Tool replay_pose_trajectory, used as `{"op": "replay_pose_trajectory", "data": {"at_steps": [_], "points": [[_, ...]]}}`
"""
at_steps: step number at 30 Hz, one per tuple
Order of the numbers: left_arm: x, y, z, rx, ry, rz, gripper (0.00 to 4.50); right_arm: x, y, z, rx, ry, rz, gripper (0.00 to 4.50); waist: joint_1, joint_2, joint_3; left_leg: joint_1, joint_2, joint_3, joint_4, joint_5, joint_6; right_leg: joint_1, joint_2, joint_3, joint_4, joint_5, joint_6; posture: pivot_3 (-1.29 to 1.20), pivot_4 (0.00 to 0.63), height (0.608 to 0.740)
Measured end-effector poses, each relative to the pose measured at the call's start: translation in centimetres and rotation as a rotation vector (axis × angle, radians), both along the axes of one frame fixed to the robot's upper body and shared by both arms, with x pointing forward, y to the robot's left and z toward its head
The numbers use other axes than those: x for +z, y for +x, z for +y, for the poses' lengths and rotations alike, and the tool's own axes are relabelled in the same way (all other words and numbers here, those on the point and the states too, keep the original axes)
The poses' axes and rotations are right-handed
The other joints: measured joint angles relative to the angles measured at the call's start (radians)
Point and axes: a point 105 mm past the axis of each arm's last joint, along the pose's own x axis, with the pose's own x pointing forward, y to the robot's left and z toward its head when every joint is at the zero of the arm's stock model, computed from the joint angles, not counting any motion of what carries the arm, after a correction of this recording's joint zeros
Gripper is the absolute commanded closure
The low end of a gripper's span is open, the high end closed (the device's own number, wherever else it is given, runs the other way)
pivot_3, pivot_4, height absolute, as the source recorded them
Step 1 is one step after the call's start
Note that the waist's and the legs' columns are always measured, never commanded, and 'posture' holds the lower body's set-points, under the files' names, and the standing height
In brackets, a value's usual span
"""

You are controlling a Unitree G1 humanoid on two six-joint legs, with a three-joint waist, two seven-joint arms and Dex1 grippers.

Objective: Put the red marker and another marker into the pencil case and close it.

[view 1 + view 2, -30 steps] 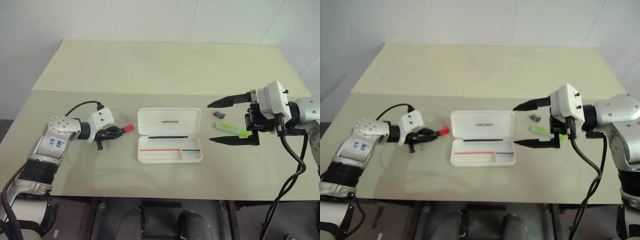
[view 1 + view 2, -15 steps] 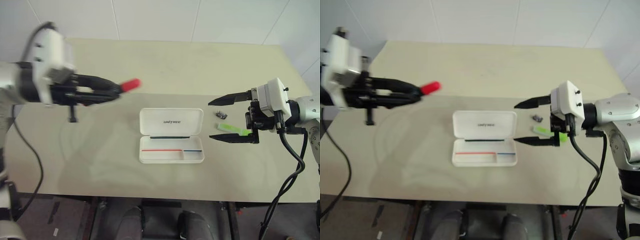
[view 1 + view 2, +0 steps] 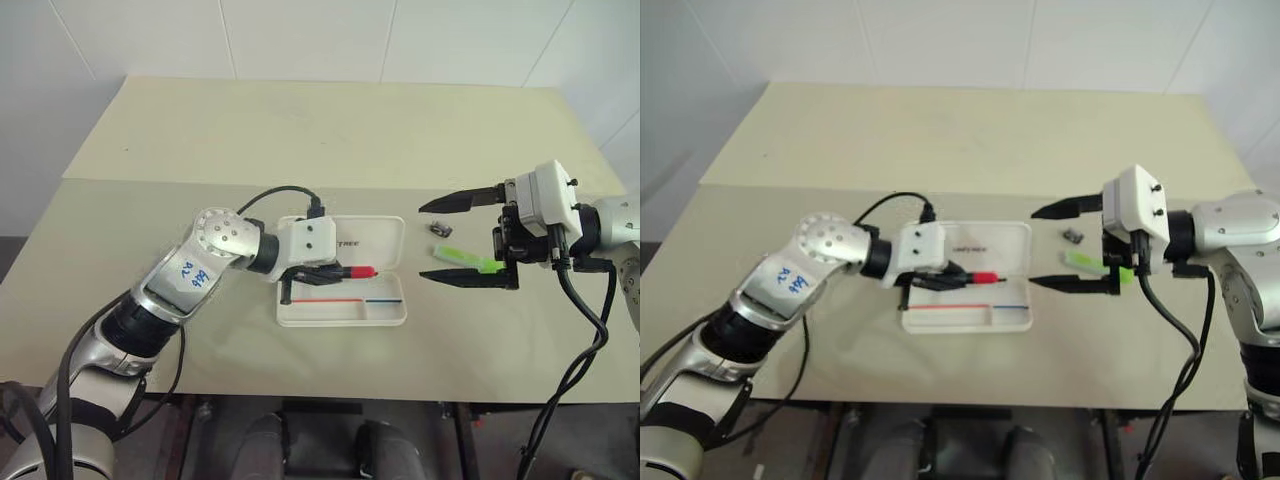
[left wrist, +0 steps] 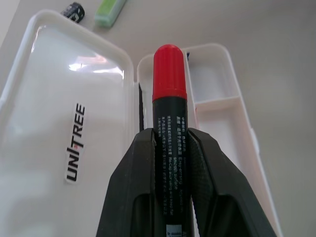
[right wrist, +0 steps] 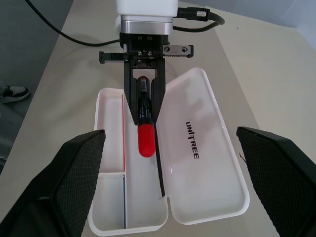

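The pencil case (image 3: 385, 236) lies open mid-table, a white box with its lid flat behind the tray (image 3: 345, 312) and red and blue lines inside. My left gripper (image 3: 338, 271) is shut on the red marker (image 3: 360, 271), whose black barrel sits between the fingers (image 4: 129, 187). Its red cap (image 4: 169, 74) pokes out over the case's hinge and tray. The other marker, a neon-green highlighter (image 3: 466, 259), lies on the table right of the case. My right gripper (image 3: 423, 241) hovers open near it, holding nothing.
A small dark cylinder lies on the table between the case's lid and the highlighter. The beige table (image 3: 300, 140) stretches far behind the case, and its front edge runs close below the tray.
My left gripper has swung with the red marker from the table's left side, up and across, to just over the open case. The right gripper has stayed where it was.
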Motion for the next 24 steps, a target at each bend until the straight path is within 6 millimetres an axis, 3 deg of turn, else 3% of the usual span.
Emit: {"op": "replay_pose_trajectory", "data": {"at_steps": [6,24], "points": [[-1.5,-0.6,-1.7,-0.035,0.016,0.030,3.92,0.1,-0.4,-0.2,-0.006,0.008,-0.004,0.00,0.001,0.000,0.000,0.000,0.000,-0.001,0.001,0.000,0.000,0.001,0.000,0.000,0.000,0.000,0.000,0.00,0.150,0.740],[-2.7,0.4,-2.2,0.014,0.037,0.041,3.92,-0.9,-0.1,-1.0,-0.067,-0.044,0.016,0.00,0.001,0.000,0.000,0.000,0.000,-0.001,0.001,0.000,0.000,0.001,0.000,-0.001,0.000,0.000,0.000,0.00,0.150,0.740]]}}
